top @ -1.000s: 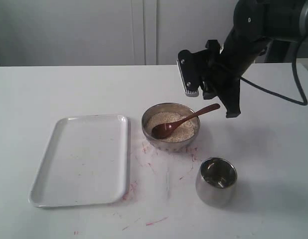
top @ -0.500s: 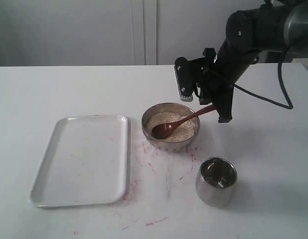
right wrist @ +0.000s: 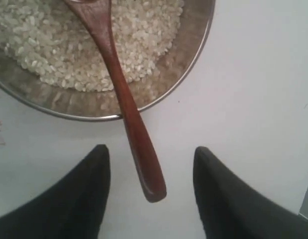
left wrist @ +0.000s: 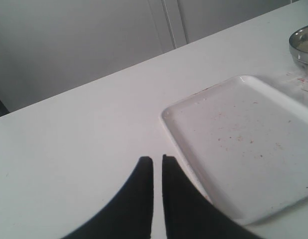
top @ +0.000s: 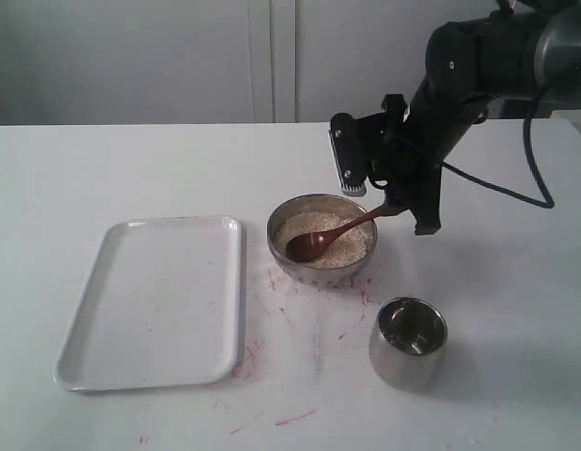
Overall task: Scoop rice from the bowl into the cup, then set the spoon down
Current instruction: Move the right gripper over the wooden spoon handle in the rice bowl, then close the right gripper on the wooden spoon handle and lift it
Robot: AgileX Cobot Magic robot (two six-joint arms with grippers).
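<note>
Straddling spoon (right wrist: pixel 122 99) handle, right jaws wide; left jaws near-closed beside tray (left wrist: pixel 243 129); cup (top: pixel 408 340) apart.

Rice (right wrist: pixel 39 45) off-white; spoon (top: pixel 339 227) reddish-brown; bowl (top: pixel 275 248) dull grey; cup (top: pixel 403 365) silver; tray (top: pixel 149 301) white; table (top: pixel 131 169) white, red streaks.

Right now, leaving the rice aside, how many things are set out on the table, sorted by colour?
Silver: 2 (bowl, cup)
Brown: 1 (spoon)
White: 1 (tray)
Total: 4
</note>
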